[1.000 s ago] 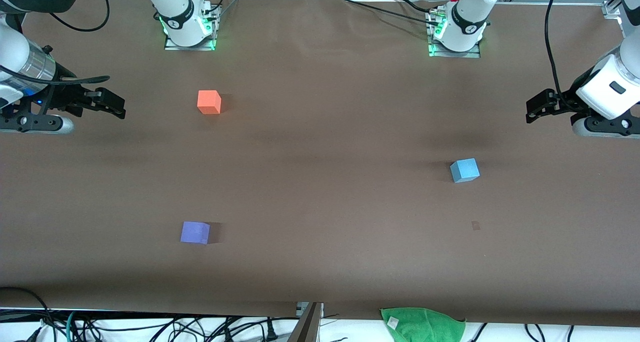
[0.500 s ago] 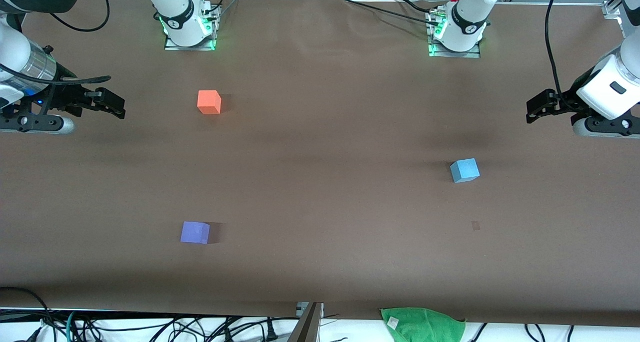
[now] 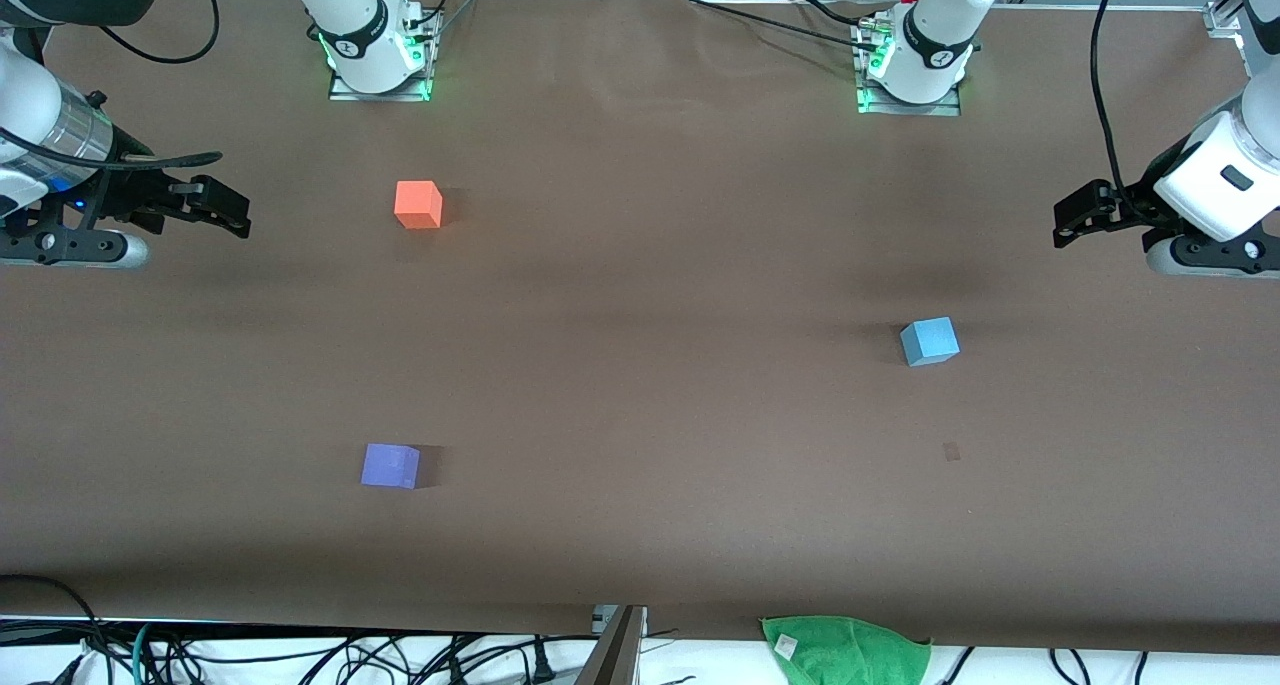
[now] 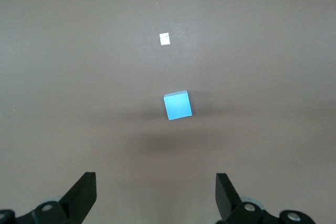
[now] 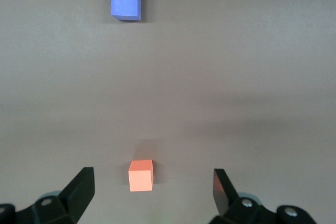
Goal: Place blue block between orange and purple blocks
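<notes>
The light sky-blue block [image 3: 929,341] sits on the brown table toward the left arm's end. It also shows in the left wrist view [image 4: 177,105], ahead of my open, empty left gripper [image 4: 156,192]. That left gripper [image 3: 1072,215] hangs at the table's edge, apart from the block. The orange block [image 3: 418,204] and purple block [image 3: 390,465] sit toward the right arm's end, the purple one nearer the camera. My right gripper [image 3: 232,210] is open and empty beside the orange block [image 5: 140,175]. The purple block [image 5: 125,3] lies farther ahead of my right gripper [image 5: 152,192].
A green cloth [image 3: 845,650] lies at the table's edge nearest the camera. A small pale mark [image 3: 951,452] on the table sits a little nearer the camera than the blue block. The arm bases [image 3: 378,50] [image 3: 915,55] stand along the back edge.
</notes>
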Tool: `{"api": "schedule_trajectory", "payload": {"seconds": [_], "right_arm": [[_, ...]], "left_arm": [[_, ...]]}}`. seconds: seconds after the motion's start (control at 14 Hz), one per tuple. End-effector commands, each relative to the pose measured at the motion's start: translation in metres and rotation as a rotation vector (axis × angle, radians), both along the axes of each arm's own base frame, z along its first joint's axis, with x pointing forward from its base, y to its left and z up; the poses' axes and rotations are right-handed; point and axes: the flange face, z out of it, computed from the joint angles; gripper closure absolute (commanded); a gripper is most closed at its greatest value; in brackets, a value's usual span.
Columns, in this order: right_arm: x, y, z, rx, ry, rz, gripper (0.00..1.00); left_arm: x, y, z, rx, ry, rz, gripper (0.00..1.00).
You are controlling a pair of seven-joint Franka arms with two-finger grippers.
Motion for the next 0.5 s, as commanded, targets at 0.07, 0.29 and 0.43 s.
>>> {"api": "schedule_trajectory", "payload": {"seconds": [0.07, 0.29, 0.43], "right_arm": [[-0.0030, -0.0004, 0.0057, -0.017, -0.002, 0.005, 0.00], [-0.0041, 0.0038, 0.0102, -0.015, -0.014, 0.012, 0.00], [-0.0035, 0.0050, 0.0114, -0.013, -0.021, 0.014, 0.00]], "left_arm": [[0.0030, 0.0067, -0.0020, 0.032, 0.010, -0.013, 0.00], [0.0044, 0.0075, -0.0045, 0.032, 0.014, -0.016, 0.00], [0.0061, 0.0077, -0.0079, 0.033, 0.018, -0.016, 0.00]]}}
